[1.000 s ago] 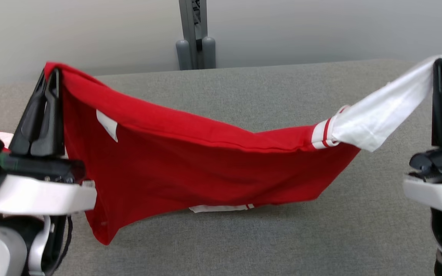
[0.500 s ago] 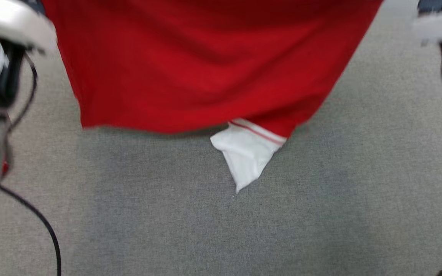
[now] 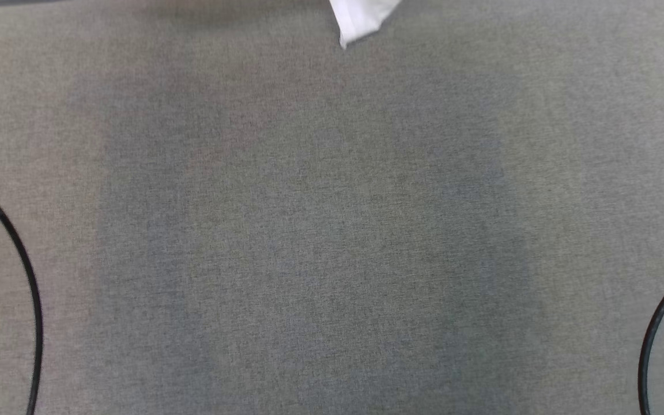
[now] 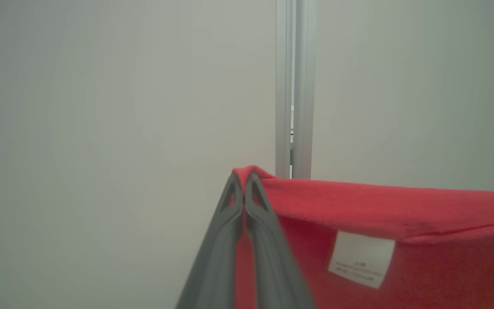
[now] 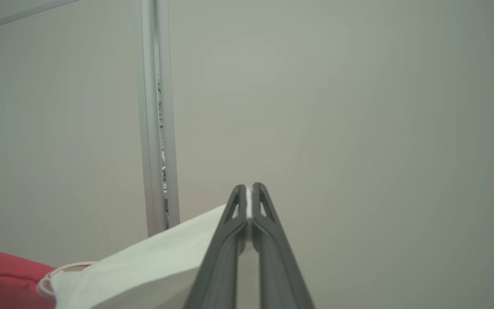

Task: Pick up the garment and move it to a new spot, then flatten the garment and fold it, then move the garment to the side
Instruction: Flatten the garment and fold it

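Red garment (image 4: 401, 206) hangs lifted, left gripper (image 4: 244, 178) clamped on its red edge, right gripper (image 5: 249, 188) on the white sleeve (image 5: 157, 257); placing, flattening, folding not yet done.

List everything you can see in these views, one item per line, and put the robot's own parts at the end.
garment: one, red with white parts, held up between the two grippers
white tip: one, white, part of the garment, at the top edge of the head view
label: one, white, on the red cloth beside the left gripper
table: one, grey fabric surface, below the garment
cables: two, black, curving in at the left and right edges of the head view
post: one, silver metal, upright against the wall
wall: one, pale, behind the garment
left gripper: one, dark grey, shut on the garment's red edge
right gripper: one, dark grey, shut on the garment's white sleeve
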Controlling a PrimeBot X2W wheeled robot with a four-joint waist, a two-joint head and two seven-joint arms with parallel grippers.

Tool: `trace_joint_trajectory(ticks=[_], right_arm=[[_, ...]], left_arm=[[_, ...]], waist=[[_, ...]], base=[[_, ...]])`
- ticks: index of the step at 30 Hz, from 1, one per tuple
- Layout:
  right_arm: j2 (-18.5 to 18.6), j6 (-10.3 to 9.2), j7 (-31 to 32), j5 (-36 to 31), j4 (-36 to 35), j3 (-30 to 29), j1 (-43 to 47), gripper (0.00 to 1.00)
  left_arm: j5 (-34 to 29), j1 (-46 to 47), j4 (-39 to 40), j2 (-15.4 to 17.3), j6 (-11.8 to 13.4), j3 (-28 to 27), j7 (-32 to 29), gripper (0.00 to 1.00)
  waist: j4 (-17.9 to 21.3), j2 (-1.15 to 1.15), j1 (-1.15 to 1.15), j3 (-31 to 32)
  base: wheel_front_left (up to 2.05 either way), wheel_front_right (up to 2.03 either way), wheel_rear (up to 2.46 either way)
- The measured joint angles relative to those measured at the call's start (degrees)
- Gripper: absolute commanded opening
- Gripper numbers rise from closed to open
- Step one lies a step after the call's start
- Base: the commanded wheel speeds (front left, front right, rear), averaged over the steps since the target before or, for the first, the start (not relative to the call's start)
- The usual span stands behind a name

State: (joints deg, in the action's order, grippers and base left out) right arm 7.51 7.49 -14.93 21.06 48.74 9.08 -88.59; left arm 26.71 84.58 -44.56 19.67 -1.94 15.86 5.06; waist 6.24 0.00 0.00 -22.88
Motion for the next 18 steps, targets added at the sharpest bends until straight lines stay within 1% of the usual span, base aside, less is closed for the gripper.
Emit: trace_joint_trajectory(ticks=[2,5,9,12,13,15,18], right_arm=[[-0.2,0.0,-0.1,0.0,2.0,0.8,-0.5,0.0],[-0.2,0.0,-0.1,0.6,2.6,2.2,1.1,0.0],[0.0,0.0,-0.1,2.8,2.9,5.0,8.9,0.0],[0.3,0.0,-0.2,5.2,0.7,7.2,15.8,0.0],[0.7,0.0,-0.2,7.4,-1.4,8.2,21.1,0.0],[1.0,-0.01,-0.2,10.0,-3.7,9.8,26.4,0.0],[1.6,-0.01,-0.2,11.4,-7.5,12.6,34.7,0.0]], left_arm=[[0.0,0.9,-2.8,-1.0,-1.2,0.7,1.9,0.0],[0.6,-0.1,-6.5,-3.4,-2.5,1.3,5.2,0.0],[1.7,-6.2,-9.8,-5.9,-3.4,1.8,8.2,0.0],[2.1,-12.5,-10.4,-7.4,-3.7,1.9,9.2,0.0],[2.4,-16.5,-9.6,-7.7,-3.8,1.2,9.7,0.0],[2.6,-21.1,-7.3,-7.7,-3.3,0.1,9.8,0.0],[2.5,-29.8,-1.1,-7.7,-2.5,-2.2,9.9,0.0]], waist=[[-0.1,0.0,0.0,-1.0],[-0.8,0.0,0.0,-2.4],[-2.3,0.0,0.0,-3.5],[-3.0,0.0,0.0,-3.5],[-3.2,0.0,0.0,-3.1],[-3.2,0.0,0.0,-2.6],[-3.0,0.0,0.0,-1.5]], base=[[0.0,0.0,0.0],[0.0,0.0,0.0],[0.0,0.0,0.0],[0.0,0.0,0.0],[0.0,0.0,0.0],[0.0,0.0,0.0],[0.0,0.0,0.0]])
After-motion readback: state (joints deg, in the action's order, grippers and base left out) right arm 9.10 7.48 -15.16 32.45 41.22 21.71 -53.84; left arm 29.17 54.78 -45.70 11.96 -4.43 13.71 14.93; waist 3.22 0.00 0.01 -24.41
